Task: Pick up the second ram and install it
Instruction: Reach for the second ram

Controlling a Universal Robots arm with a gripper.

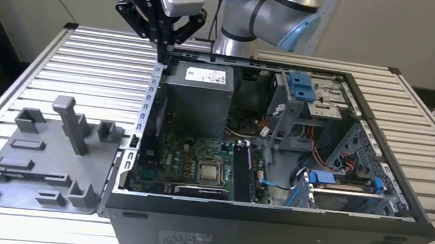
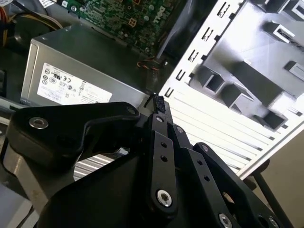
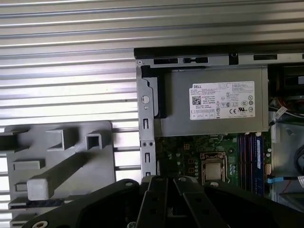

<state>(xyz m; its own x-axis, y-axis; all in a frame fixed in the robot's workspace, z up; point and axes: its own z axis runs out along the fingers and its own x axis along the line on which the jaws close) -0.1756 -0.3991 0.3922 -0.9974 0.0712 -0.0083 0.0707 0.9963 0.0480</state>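
black gripper [image 1: 163, 48], clenched on nothing, hangs above the case [image 1: 271, 225] edge by the power supply [image 1: 196, 95]; the 2nd ram [image 3: 258, 161] looks seated on the motherboard [image 3: 185, 152] beside the cpu socket [image 3: 212, 168].

A robotics lab — slatted metal bench [image 1: 61, 69], opened computer case [image 1: 278, 165], grey fixture tray [image 1: 35, 163].

The case [image 1: 270, 237] lies open on top, yet power supply [image 1: 195, 98] and drive cage [image 1: 309, 98] crowd the motherboard [image 1: 185, 161]
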